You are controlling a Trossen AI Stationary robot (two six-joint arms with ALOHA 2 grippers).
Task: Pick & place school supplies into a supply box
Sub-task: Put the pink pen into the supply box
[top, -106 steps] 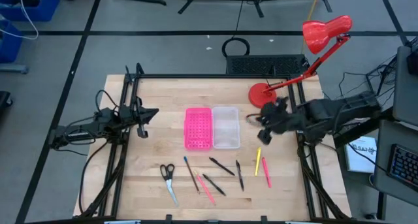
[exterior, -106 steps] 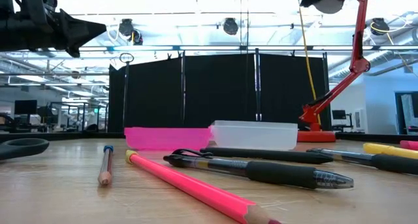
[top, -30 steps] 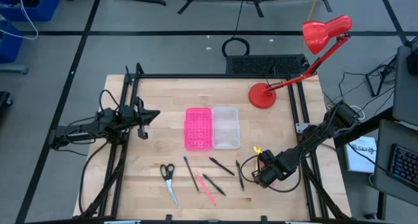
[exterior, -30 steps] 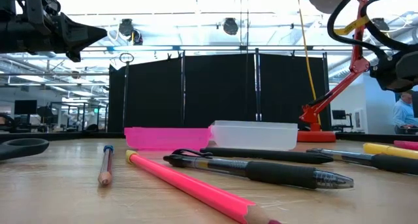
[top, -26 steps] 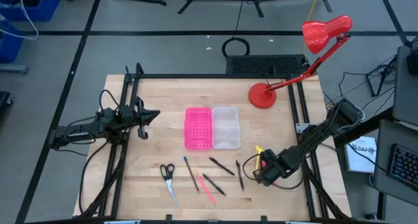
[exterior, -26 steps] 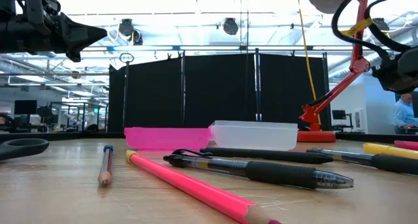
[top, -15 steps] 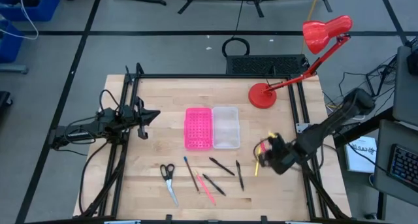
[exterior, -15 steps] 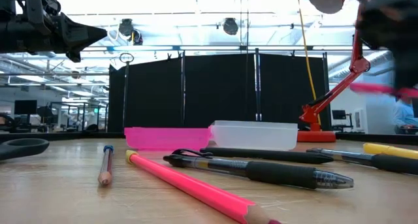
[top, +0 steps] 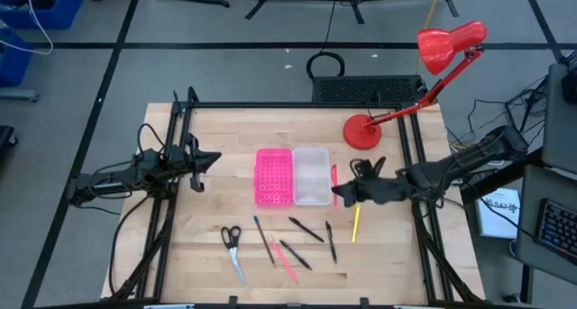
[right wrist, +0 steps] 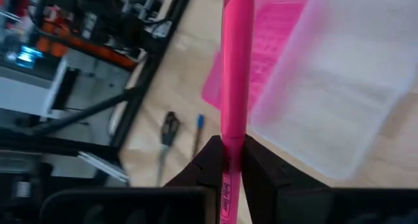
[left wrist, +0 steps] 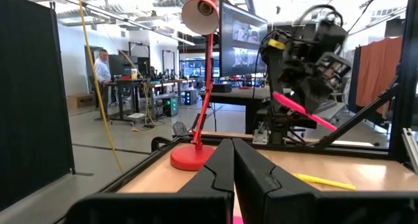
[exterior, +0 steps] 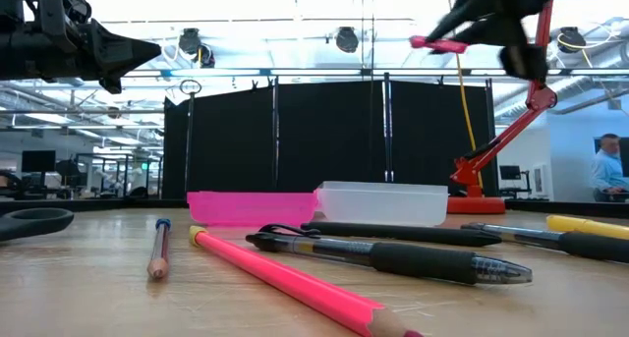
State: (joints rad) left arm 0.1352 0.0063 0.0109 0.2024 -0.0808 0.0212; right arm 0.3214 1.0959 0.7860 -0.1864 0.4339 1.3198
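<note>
My right gripper (top: 343, 191) is shut on a pink pen (top: 334, 176) in the air beside the right edge of the clear supply box (top: 312, 175). The box sits against a pink dotted tray (top: 274, 177). A yellow pen (top: 355, 223), black pens (top: 306, 230), a blue-capped pencil (top: 261, 237), a pink pencil (top: 287, 258) and scissors (top: 233, 246) lie flat on the table nearer the front. My left gripper (top: 200, 160) hovers shut and empty at the table's left. My right gripper pinches the pink pen's barrel (right wrist: 232, 145) between its two fingers (right wrist: 210, 160). The fingers come slanting from the table's right. The pen is lifted clear of the table, tilted, and sticks out beyond the fingertips over the box's edge (right wrist: 307, 87).
A red desk lamp stands with its base (top: 362, 131) at the table's far right, and its head (top: 449, 44) reaches beyond the table. Black frame rails (top: 171, 201) run along the left and right sides. A person (exterior: 603, 170) stands far off in the room.
My right gripper has taken the pink pen off the table at the right front, risen, and gone toward the far edge and the left, up to the clear box. The pen is now lifted clear. The yellow pen stays on the table.
</note>
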